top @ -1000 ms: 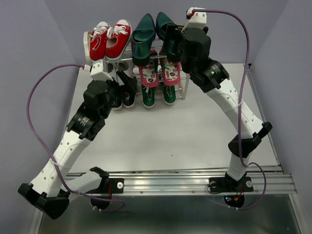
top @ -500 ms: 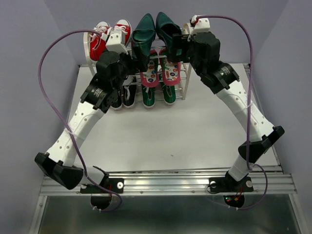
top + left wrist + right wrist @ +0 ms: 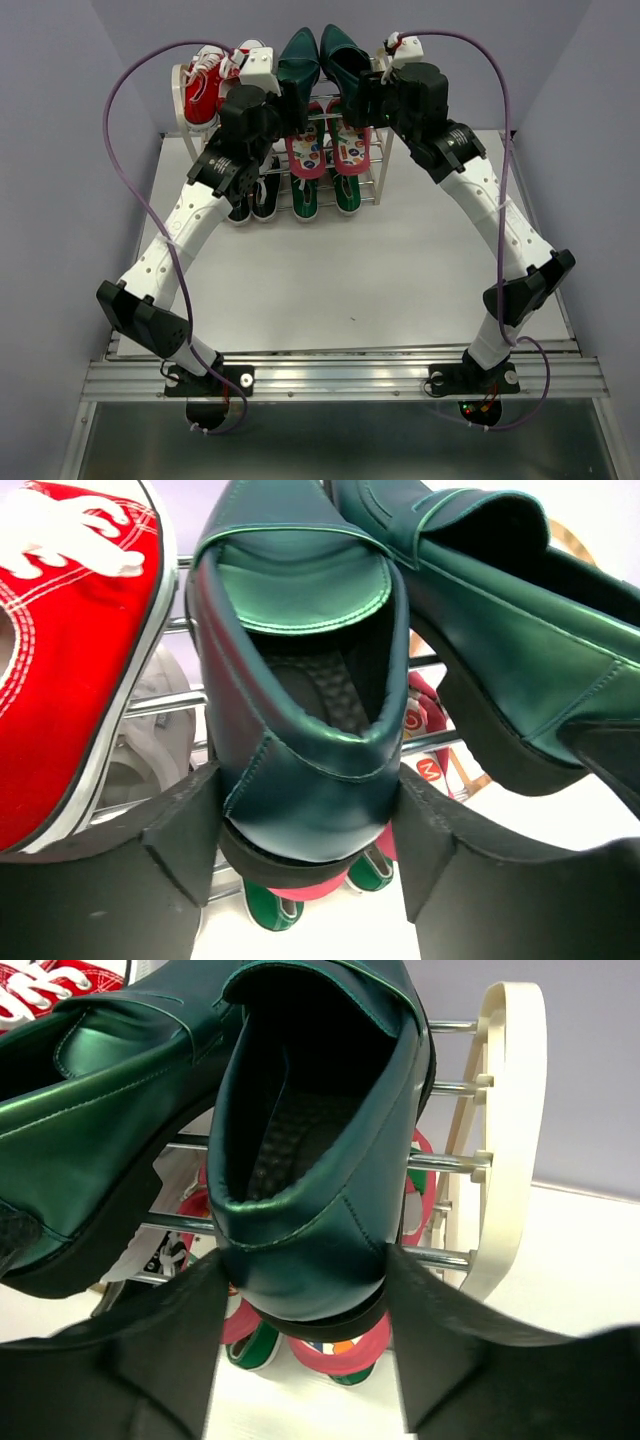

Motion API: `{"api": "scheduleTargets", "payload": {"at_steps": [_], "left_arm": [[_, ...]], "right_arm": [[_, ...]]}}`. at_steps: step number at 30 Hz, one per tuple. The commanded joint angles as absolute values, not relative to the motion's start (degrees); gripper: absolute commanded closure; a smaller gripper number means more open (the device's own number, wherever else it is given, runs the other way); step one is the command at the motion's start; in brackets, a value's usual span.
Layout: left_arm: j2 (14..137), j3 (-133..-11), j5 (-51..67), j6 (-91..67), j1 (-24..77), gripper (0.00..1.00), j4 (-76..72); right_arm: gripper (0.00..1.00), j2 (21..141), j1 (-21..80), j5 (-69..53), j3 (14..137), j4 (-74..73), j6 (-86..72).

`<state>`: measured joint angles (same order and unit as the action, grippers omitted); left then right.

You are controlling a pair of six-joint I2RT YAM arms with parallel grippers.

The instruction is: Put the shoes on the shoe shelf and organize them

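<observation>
The shoe shelf [image 3: 383,178] stands at the back of the table. Two glossy dark-green heels lie side by side on its top tier. My left gripper [image 3: 284,98] is closed on the back of the left heel [image 3: 300,710], its pads pressing both sides. My right gripper [image 3: 357,97] grips the back of the right heel [image 3: 310,1160] the same way. Red-strapped flip-flops [image 3: 328,148] sit on the middle tier under the heels. Green canvas sneakers [image 3: 326,198] sit on the lowest tier below them.
Red sneakers [image 3: 205,85] fill the top tier's left half, with a gap to the left heel's side [image 3: 70,650]. Dark sneakers [image 3: 262,198] sit low on the left. The cream side frame [image 3: 510,1110] stands just right of the right gripper. Purple cables arc over both arms.
The left arm rose to the top tier, swinging up from the lower left. Each gripper narrowed from wide open onto the back of a dark-green heel.
</observation>
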<state>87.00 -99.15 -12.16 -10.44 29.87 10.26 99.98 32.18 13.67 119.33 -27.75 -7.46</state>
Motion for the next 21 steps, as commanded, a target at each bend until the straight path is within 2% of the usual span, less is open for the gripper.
{"api": "scheduleTargets", "payload": {"at_steps": [1, 6, 9, 10, 13, 17, 19, 21], "left_arm": [[86.7, -103.0, -8.2, -11.2, 30.1, 0.47, 7.3], [86.8, -104.4, -8.3, -12.7, 31.4, 0.57, 6.2], [88.1, -105.6, -8.4, -13.7, 32.4, 0.59, 5.6], [88.6, -106.8, -8.7, -14.1, 32.8, 0.64, 5.8], [90.3, -109.0, -10.0, -15.6, 34.6, 0.68, 5.8], [92.3, -111.4, -17.7, -16.3, 38.0, 0.68, 6.0], [93.2, -111.6, -21.2, -17.2, 39.2, 0.62, 6.0], [94.0, -111.6, -21.8, -18.6, 39.6, 0.61, 5.9]], "right_arm": [[0.52, 100.7, 31.7, 12.0, 121.4, -27.3, -7.9], [0.69, 101.9, 31.7, 10.7, 123.4, -27.2, -9.7], [0.74, 102.1, 31.7, 11.1, 124.0, -27.2, -10.6], [0.76, 102.1, 31.7, 11.2, 124.4, -27.2, -11.2], [0.78, 102.2, 31.7, 11.0, 125.0, -27.2, -12.4], [0.78, 102.2, 31.7, 9.9, 125.3, -27.2, -12.7], [0.78, 102.1, 31.7, 9.2, 125.0, -27.2, -12.8], [0.78, 102.2, 31.7, 8.7, 124.0, -27.2, -13.0]]}}
